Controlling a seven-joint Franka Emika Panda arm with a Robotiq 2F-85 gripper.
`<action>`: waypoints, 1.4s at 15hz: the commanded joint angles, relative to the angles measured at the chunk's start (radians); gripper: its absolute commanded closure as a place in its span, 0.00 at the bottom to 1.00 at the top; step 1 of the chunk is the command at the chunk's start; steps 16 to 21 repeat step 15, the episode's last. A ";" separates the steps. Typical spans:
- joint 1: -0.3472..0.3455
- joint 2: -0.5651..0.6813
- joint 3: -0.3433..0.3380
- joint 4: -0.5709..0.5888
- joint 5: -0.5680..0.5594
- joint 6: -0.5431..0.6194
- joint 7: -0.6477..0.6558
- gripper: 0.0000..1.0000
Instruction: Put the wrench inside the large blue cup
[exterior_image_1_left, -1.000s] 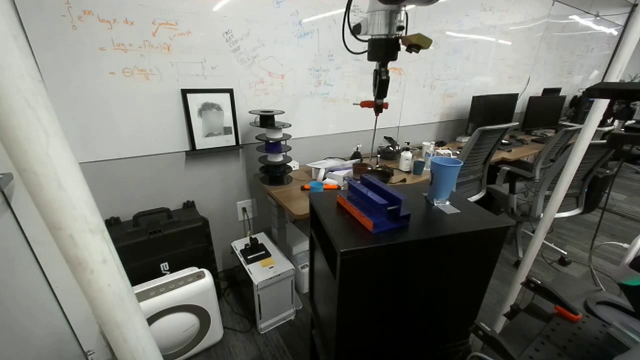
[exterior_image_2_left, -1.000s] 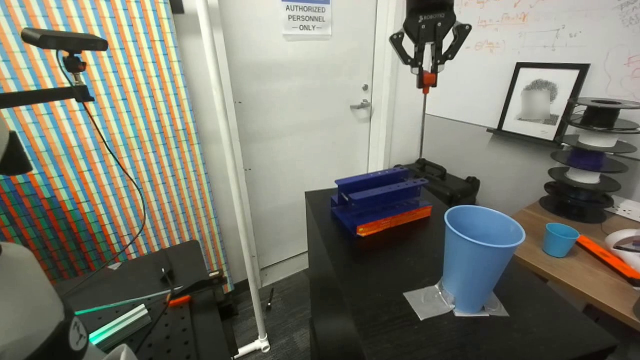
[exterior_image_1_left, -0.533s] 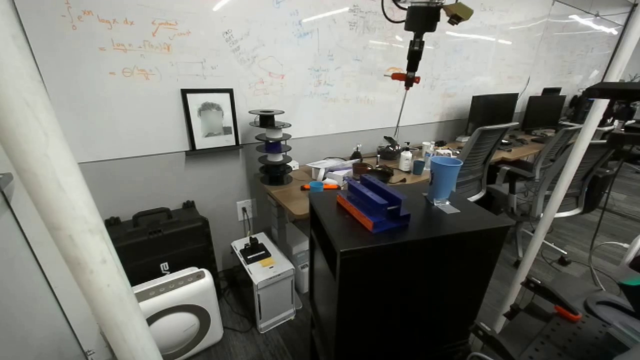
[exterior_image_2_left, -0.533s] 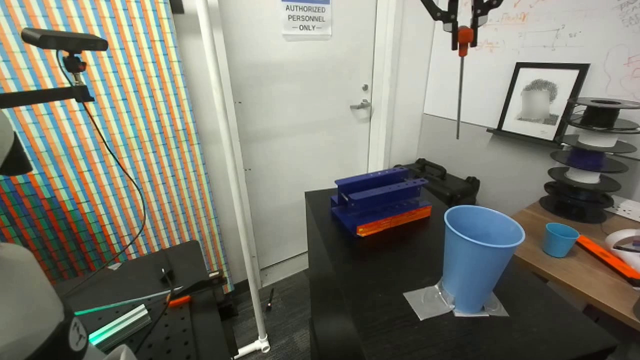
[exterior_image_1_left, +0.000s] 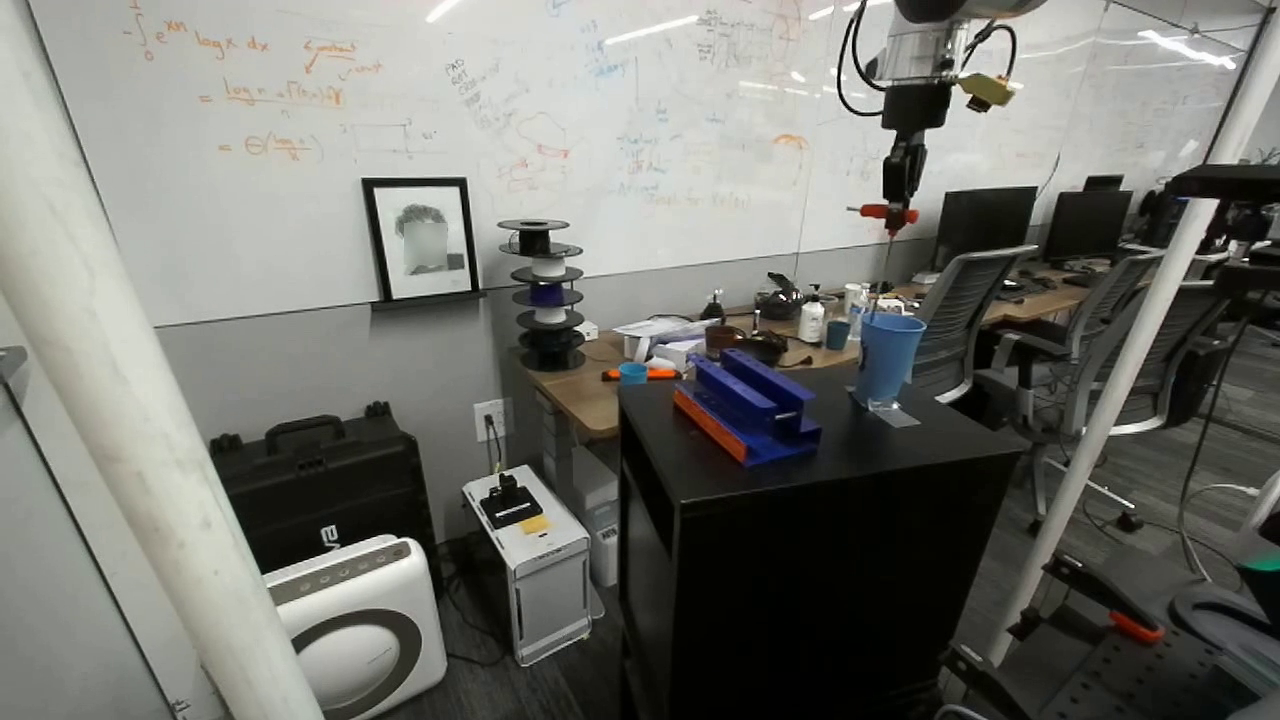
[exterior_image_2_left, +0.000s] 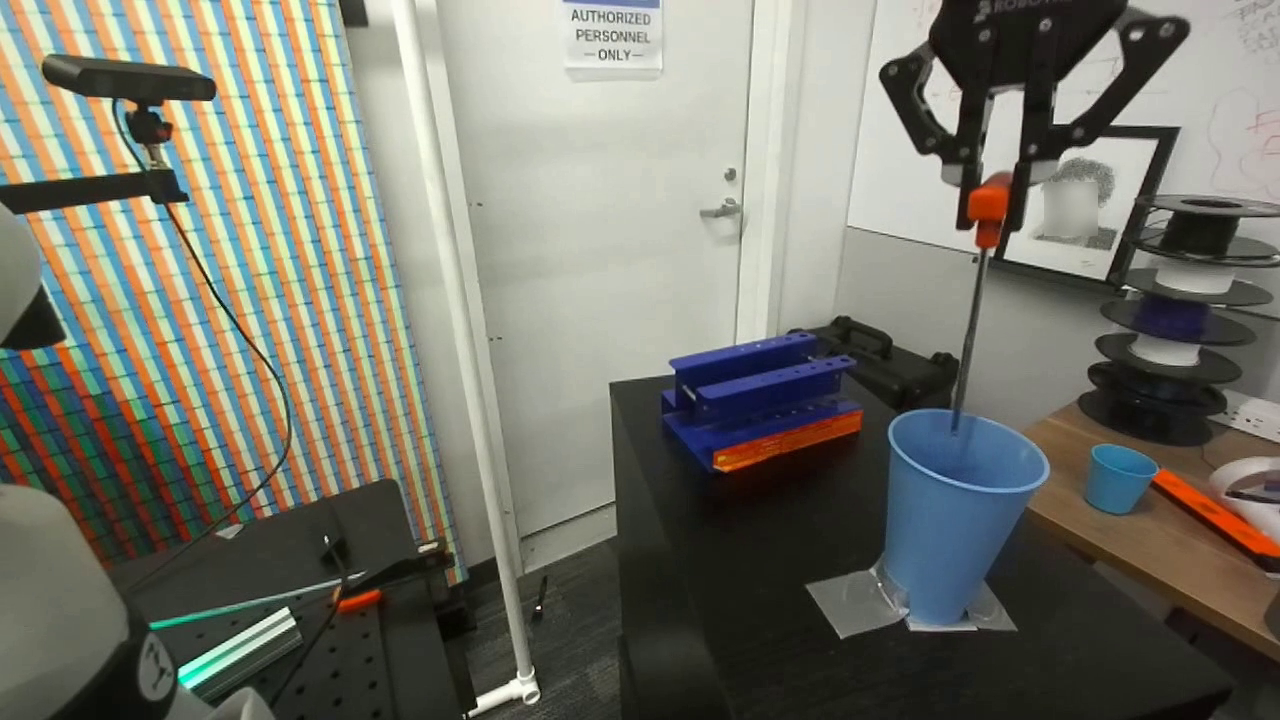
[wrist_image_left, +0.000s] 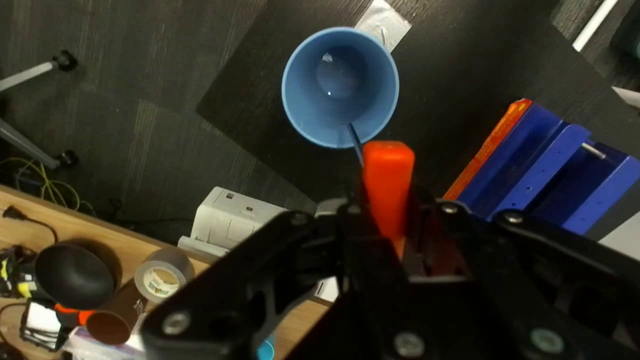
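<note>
Clasping one wrench (wrist_image_left: 389, 175), one claw (exterior_image_2_left: 992, 208) overhangs one cup (exterior_image_2_left: 953, 540).

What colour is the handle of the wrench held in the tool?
Orange-red; the wrench handle shows best in the wrist view.

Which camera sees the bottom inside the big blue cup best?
The wrist view! It looks down into the big blue cup, so you can see the round bottom. Both exterior views look more from the side: they show mostly the outer wall, and the bottom inside is hidden.
</note>
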 joint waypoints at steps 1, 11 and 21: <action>0.006 -0.001 0.002 -0.058 -0.022 0.024 0.077 0.87; -0.006 -0.032 -0.011 -0.047 -0.030 -0.013 0.428 0.08; -0.005 -0.015 -0.011 -0.048 -0.041 -0.011 0.413 0.04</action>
